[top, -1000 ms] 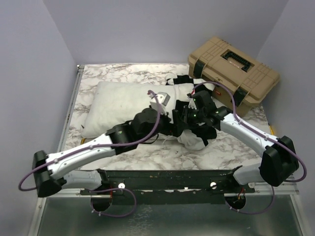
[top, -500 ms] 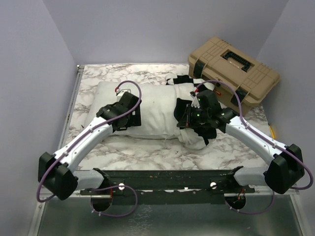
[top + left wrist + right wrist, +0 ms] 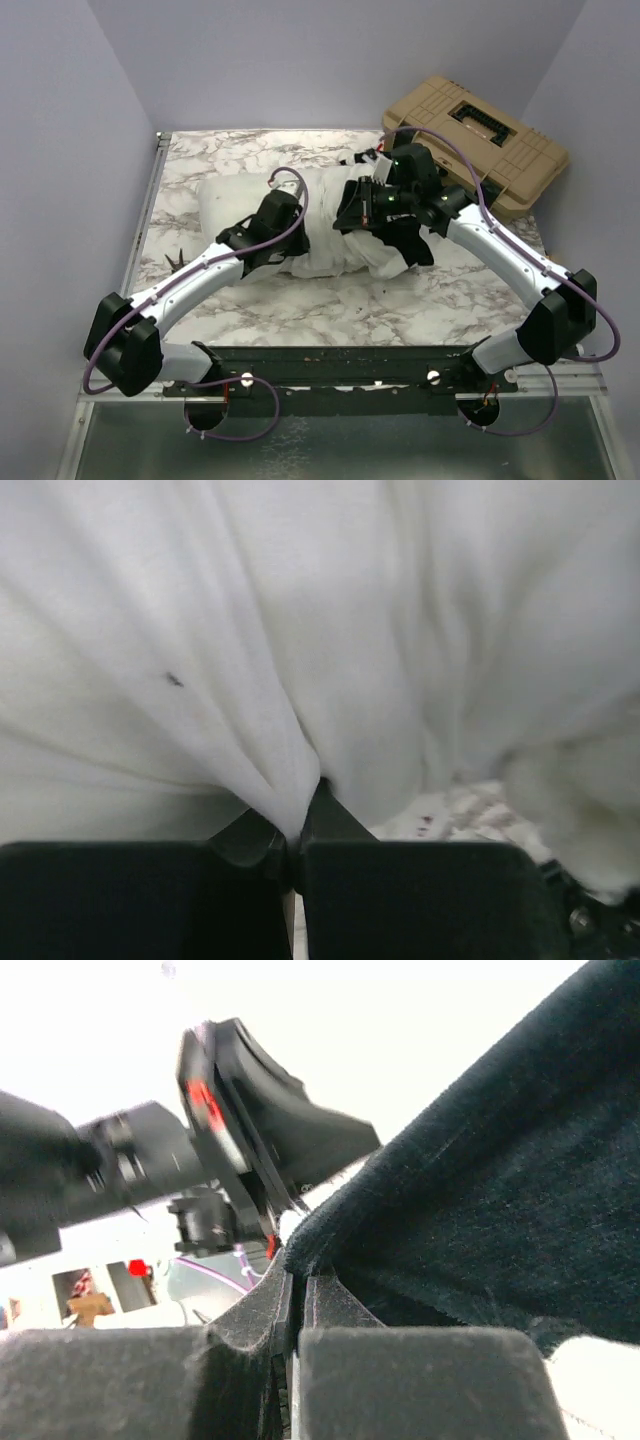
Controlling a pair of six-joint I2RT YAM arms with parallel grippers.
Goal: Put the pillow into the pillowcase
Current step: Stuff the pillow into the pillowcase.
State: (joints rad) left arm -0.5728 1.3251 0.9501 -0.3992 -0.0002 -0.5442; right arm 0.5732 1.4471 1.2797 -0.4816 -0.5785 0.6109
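— Two grips, both ours. Where does the large plain white puffy pillow (image 3: 222, 198) lie?
— Lengthwise across our marble table (image 3: 200, 150), left to right; its right end meets the limp black-and-white checked pillowcase (image 3: 480, 1190).
— And our grippers?
— Left gripper (image 3: 297, 820) pinches a fold of pillow; right gripper (image 3: 298, 1282) is clamped on the case's hem, just rightward. We'd push right.

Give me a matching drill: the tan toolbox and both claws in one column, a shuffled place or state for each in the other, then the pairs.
1. tan hard-plastic toolbox
2. left claw
3. right claw

A. shut on the limp black-and-white checked fabric pillowcase
B. far right, lid closed
C. shut on a fold of the large plain white puffy pillow

Pairs: 1-B; 2-C; 3-A
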